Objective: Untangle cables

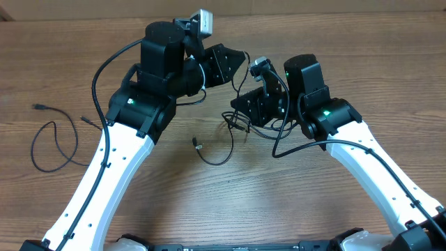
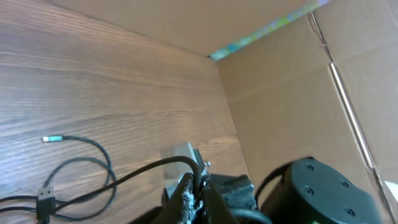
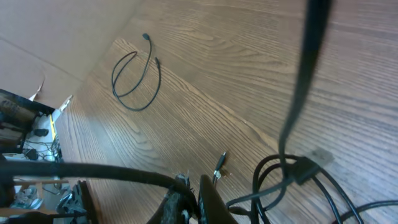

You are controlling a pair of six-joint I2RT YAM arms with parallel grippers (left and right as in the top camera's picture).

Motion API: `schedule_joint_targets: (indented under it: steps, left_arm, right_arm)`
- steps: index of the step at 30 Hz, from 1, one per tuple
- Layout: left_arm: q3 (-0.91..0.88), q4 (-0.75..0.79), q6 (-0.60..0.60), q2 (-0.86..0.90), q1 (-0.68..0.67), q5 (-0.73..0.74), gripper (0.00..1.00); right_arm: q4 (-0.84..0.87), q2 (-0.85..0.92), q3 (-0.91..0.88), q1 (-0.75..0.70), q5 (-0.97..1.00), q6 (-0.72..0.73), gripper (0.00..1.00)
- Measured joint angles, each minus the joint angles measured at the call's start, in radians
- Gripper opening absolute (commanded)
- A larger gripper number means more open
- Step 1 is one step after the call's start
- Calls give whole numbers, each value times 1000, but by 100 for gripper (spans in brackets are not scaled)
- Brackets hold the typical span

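Observation:
A tangle of thin black cables lies at the table's middle, with a loop and a small plug end trailing to the left. My left gripper is shut on one black cable and holds it above the tangle. My right gripper is shut on a black cable just over the bunch. A separate looped cable lies alone at the far left; it also shows in the right wrist view. A silver-tipped end and a USB plug rest on the wood.
Cardboard walls stand behind the table. The right arm's black body is close beside my left gripper. Thicker black arm wires hang by both arms. Clutter stands past the table's left edge.

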Motion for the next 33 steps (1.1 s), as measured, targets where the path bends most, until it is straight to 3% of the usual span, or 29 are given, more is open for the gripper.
schedule_joint_targets:
  steps: [1,3,9,11,14,18,21,26,28,30,33]
  left_arm:
    - [0,0,5,0,0,-18,8]
    - [0,-1,24,0,0,-53,29]
    - [0,-55,111,0,0,-150,55]
    - [0,-104,162,0,0,-164,55]
    - [0,-205,238,0,0,-197,45]
    - [0,-381,301,0,0,-268,15]
    - [0,-452,325,1,0,-298,8]
    - [0,-502,362,1,0,-320,7]
    - [0,-513,370,1,0,-321,12]
    - [0,-526,378,1,0,-324,26]
    - [0,-532,392,1,0,-318,30]
  right_arm:
    - [-5,0,0,0,0,1,4]
    - [-25,0,0,0,-1,2,4]
    - [-49,0,0,0,-6,2,4]
    - [-49,0,0,0,-8,3,4]
    - [-41,0,0,0,-13,18,4]
    - [24,0,0,0,-14,89,4]
    - [78,0,0,0,-3,166,4]
    - [195,0,0,0,25,304,4]
    - [253,1,0,-1,30,344,4]
    - [309,1,0,-2,30,372,4]
    - [386,1,0,-3,25,399,4]
